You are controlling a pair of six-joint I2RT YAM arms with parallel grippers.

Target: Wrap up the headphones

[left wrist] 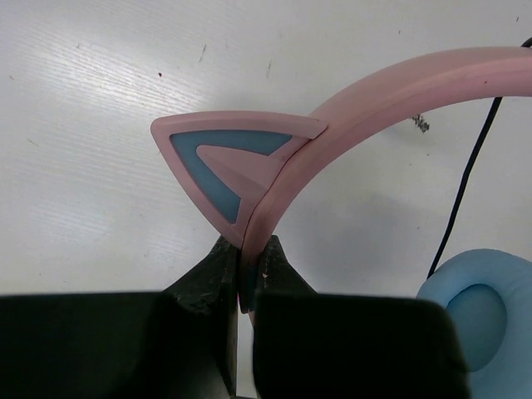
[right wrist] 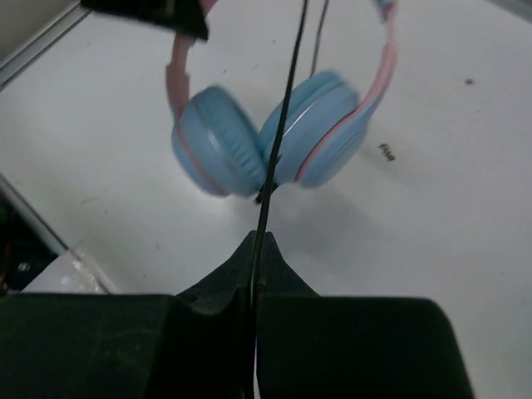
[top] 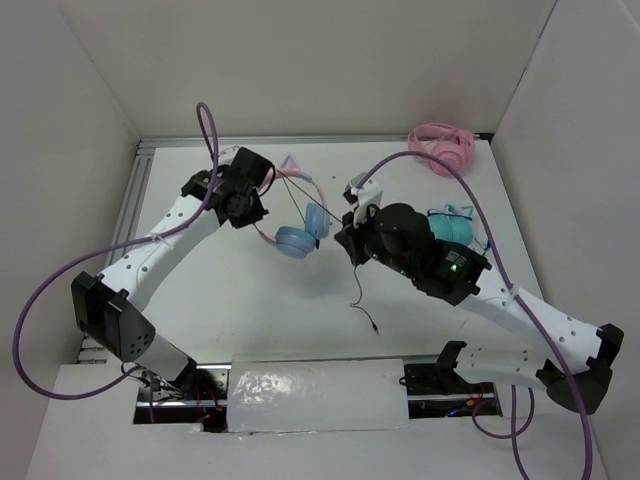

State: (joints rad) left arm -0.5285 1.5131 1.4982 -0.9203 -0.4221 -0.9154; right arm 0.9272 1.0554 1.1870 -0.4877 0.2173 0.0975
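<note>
Tabletop: white, beneath the headphones.
Left gripper: clenched on the pink headband.
Right gripper: pinching the thin cable.
Risk: pulled taut, cable could slip out.

Pink-banded cat-eared headphones with blue ear cups are at the middle of the white table, between the arms. The left gripper, on their left, clamps the headband. The right gripper, on their right, pinches the thin black cable, whose loose end trails toward the near edge. All-pink headphones lie in the far right corner. Teal-blue headphones lie nearer, just behind the right arm.
</note>
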